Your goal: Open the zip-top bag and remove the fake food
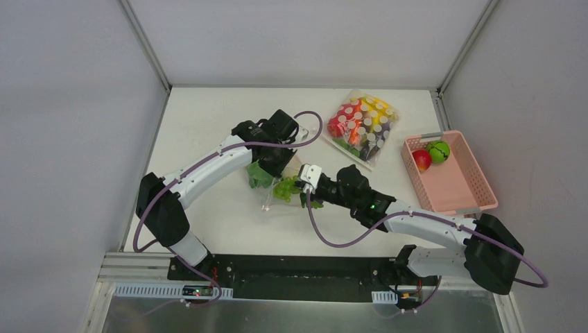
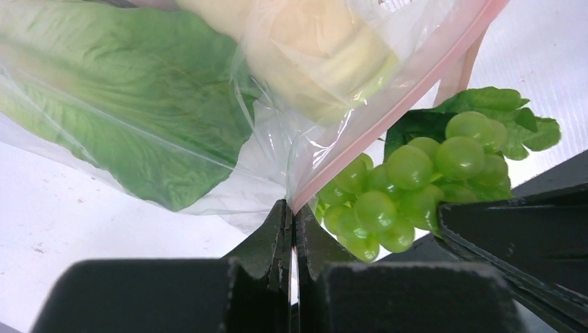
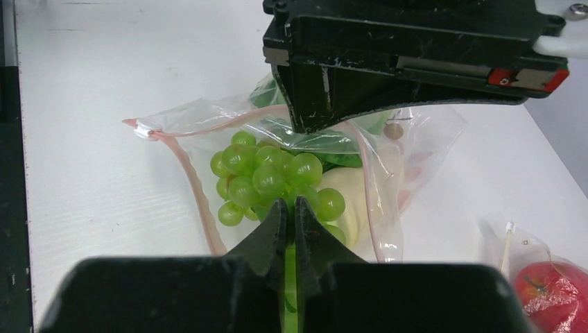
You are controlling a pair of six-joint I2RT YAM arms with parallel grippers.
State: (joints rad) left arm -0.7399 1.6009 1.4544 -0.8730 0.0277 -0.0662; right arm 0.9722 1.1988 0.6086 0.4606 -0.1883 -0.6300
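On the white bench (image 1: pixel 208 118) the pink basket (image 1: pixel 461 187) at my right holds a red apple (image 1: pixel 421 159) and a green round fruit (image 1: pixel 438 150), so I judge the emptying part-way done. A white-dotted bag (image 1: pixel 362 125) at the far side is not my concern.

The zip-top bag (image 3: pixel 430 132) lies mid-bench with its mouth open toward the right arm. The lettuce (image 2: pixel 125 90) and the radish (image 2: pixel 312 48) are inside it. The left gripper (image 2: pixel 291 215) has its jaws pinched shut on the bag's rim at the pink zip strip (image 3: pixel 197 201).

The grapes (image 3: pixel 270 173) sit in the mouth. The right gripper (image 3: pixel 292 208) has its jaws closed narrow with green between them, so I take it to be holding the bunch.

Next I need to draw the grapes clear toward the basket while the left anchors the bag, so the plastic does not drag along.

I can read no brand or writing. A red tag (image 3: pixel 527 75) on the left gripper is illegible.
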